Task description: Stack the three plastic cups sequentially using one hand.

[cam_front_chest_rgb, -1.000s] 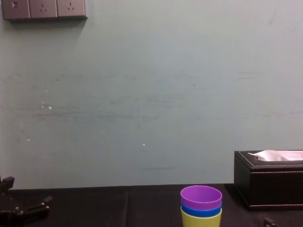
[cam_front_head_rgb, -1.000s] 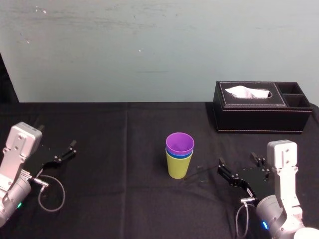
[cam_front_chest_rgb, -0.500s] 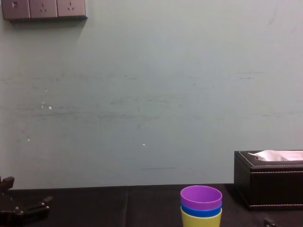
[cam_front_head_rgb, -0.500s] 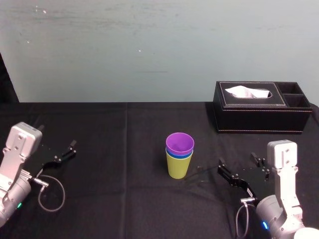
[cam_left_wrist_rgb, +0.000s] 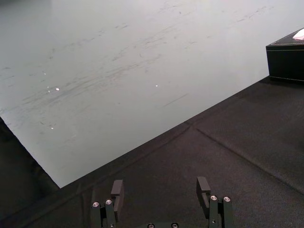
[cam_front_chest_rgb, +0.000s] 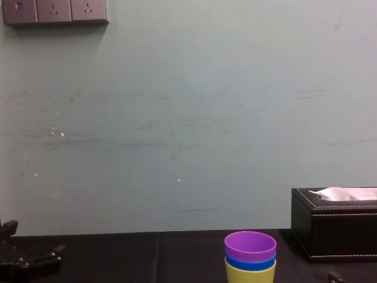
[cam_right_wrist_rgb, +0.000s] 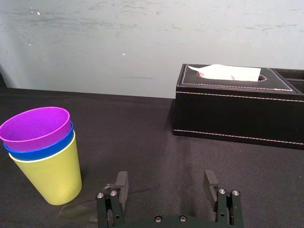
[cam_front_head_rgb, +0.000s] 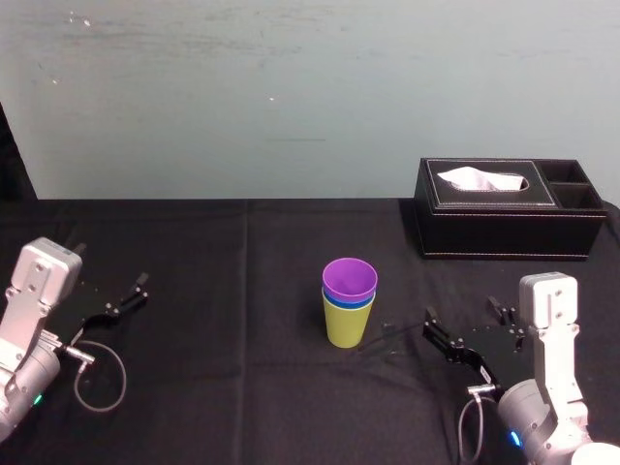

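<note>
As the purple tapered plastic cup (cam_front_head_rgb: 349,278) sits nested in the blue cup (cam_front_head_rgb: 349,302) and lime-green cup (cam_front_head_rgb: 346,327) on the tabletop (cam_front_head_rgb: 242,291), I judge my right tool (cam_front_head_rgb: 460,312), wide and empty nearby, must avoid nudging them; left tool (cam_front_head_rgb: 108,271) parked, wide.

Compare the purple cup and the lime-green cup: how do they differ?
The purple cup sits topmost, the lime-green cup at the bottom on the table. The purple cup shows only its rim and inside; the lime-green cup shows most of its wall. Both stand upright in one stack.
</note>
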Robot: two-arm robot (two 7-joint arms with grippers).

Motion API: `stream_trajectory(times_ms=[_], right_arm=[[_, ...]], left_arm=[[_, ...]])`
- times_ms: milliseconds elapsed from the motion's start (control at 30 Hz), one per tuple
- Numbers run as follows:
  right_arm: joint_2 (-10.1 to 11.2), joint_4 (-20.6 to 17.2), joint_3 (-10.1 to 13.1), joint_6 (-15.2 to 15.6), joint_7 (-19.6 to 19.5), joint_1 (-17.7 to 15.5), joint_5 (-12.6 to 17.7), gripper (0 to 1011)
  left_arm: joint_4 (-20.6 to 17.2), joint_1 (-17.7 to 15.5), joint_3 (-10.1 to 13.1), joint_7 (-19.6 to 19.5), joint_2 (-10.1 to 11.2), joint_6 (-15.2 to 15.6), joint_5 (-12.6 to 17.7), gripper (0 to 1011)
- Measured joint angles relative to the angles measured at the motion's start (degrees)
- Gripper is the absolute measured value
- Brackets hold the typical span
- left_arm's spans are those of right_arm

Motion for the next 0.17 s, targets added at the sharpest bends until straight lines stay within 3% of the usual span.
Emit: stream_trajectory(times_ms=[167], right_arm=[[0.00, 0.00, 0.00, 0.00, 0.00, 0.00, 0.00, 1000]], left_arm=[[0.00, 0.00, 0.00, 0.00, 0.00, 0.00, 0.00, 1000]])
